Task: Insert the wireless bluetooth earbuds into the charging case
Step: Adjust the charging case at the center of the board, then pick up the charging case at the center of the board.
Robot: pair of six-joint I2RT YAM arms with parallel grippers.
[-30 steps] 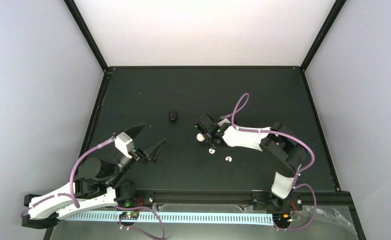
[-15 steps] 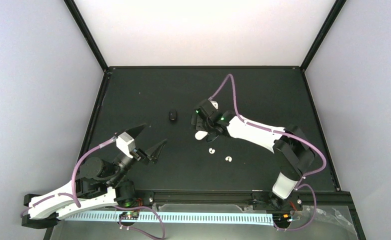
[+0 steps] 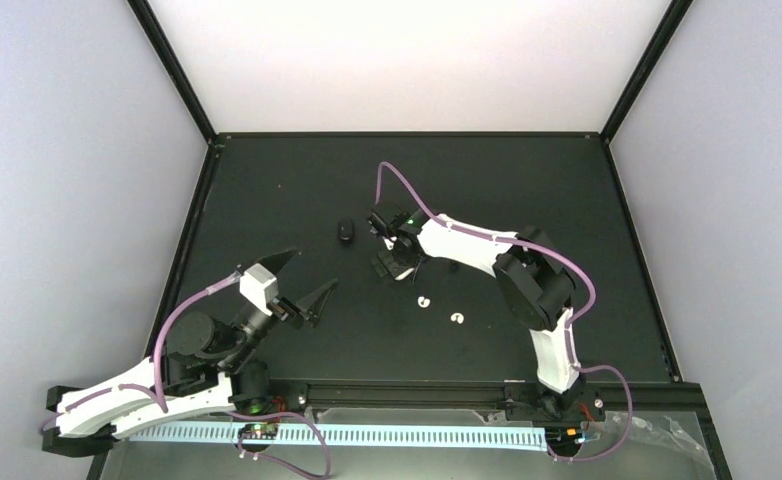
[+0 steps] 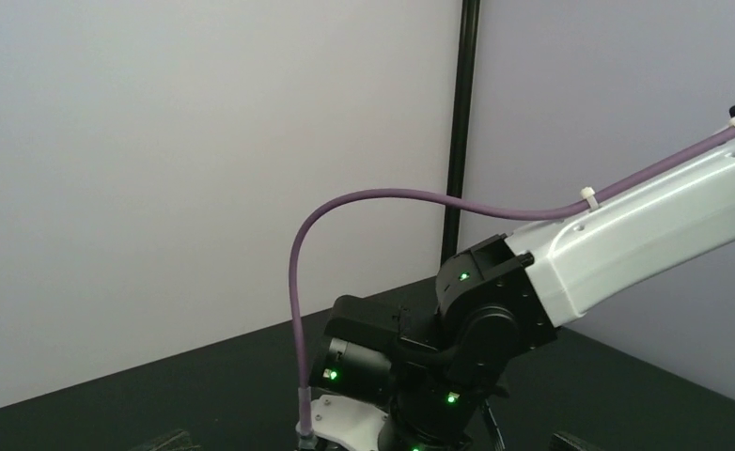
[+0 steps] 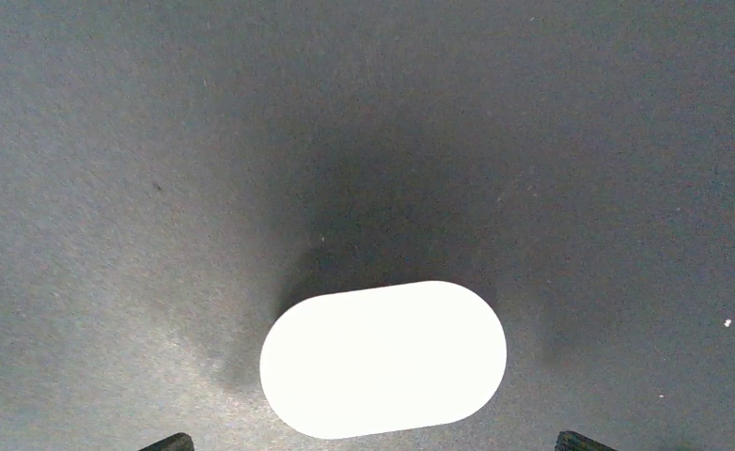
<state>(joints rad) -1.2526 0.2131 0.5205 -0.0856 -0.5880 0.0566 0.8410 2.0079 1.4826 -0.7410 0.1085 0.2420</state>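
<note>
No readable text, labels, brands or numbers anywhere

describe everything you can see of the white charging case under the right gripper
The charging case is a plain white, smooth, pill-shaped body with rounded ends. No seam, lid line or opening shows from above. It lies flat on the dark matte table, its long axis almost level across the right wrist view, and a soft shadow spreads around it. The right gripper hangs over it, fingertips spread wide at either side, not touching it. In the top view it is partly hidden.
</note>
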